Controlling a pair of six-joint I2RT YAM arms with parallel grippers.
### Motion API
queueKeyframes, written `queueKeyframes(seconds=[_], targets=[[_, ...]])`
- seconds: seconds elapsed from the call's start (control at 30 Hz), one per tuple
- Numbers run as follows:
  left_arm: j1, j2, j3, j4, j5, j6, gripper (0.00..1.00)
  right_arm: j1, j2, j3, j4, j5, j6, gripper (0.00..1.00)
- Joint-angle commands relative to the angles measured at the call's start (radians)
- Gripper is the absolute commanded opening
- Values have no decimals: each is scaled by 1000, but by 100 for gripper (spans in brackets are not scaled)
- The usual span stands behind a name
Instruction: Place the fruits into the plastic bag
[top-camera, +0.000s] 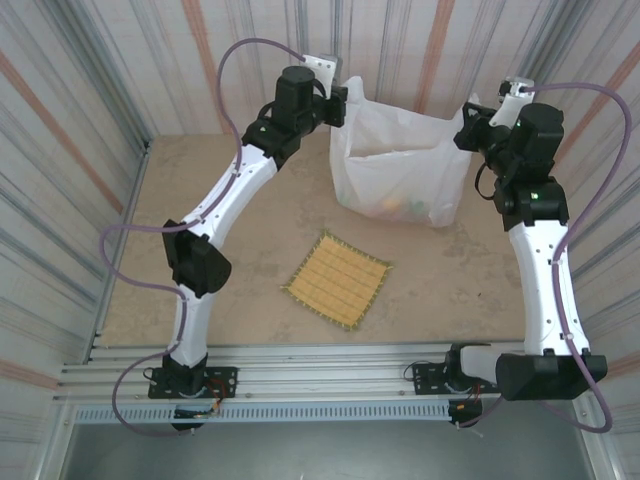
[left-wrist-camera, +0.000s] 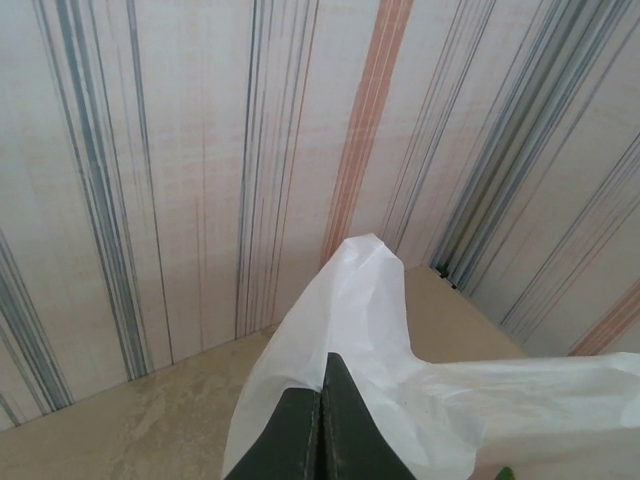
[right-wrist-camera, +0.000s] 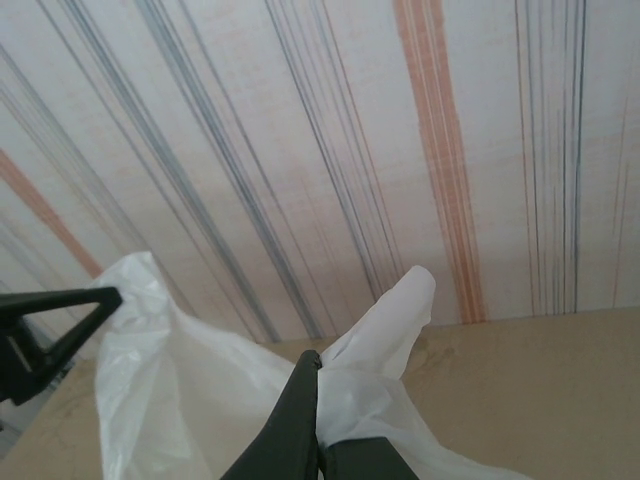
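Observation:
The translucent white plastic bag (top-camera: 400, 160) stands upright at the back of the table, stretched between my two grippers. My left gripper (top-camera: 342, 102) is shut on the bag's left handle (left-wrist-camera: 360, 300), its fingertips (left-wrist-camera: 322, 365) pressed together over the film. My right gripper (top-camera: 468, 130) is shut on the right handle (right-wrist-camera: 395, 315), which is pinched at its fingertips (right-wrist-camera: 318, 362). Fruits (top-camera: 402, 207) show faintly through the bag's lower front as yellow-orange and green blobs. A green sliver (left-wrist-camera: 505, 473) peeks from the bag's mouth. The left gripper's dark fingers (right-wrist-camera: 100, 298) also appear in the right wrist view.
A square woven straw-coloured mat (top-camera: 337, 278) lies on the table in front of the bag. Striped walls (top-camera: 90, 120) close in the back and both sides. A metal rail (top-camera: 320, 365) holding the arm bases runs along the near edge.

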Motion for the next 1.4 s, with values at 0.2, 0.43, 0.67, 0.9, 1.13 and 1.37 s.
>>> queueKeyframes(seconds=[0.2, 0.43, 0.67, 0.9, 1.13, 1.37], targets=[[6, -16, -148, 58, 12, 4, 0, -1, -68, -174, 69, -67, 52, 0], [20, -71, -262, 89, 29, -9, 0, 26, -87, -286, 60, -91, 76, 1], [37, -171, -403, 171, 27, -5, 0, 28, -97, -222, -57, -168, 29, 28], [48, -203, -424, 159, 57, -2, 15, 29, -135, -141, -173, -154, 5, 51], [49, -317, -552, 203, 100, -9, 46, 13, -197, -109, -222, -14, -37, 63], [51, -524, -792, 283, 92, 2, 89, -8, -193, -144, -204, 179, -57, 80]])
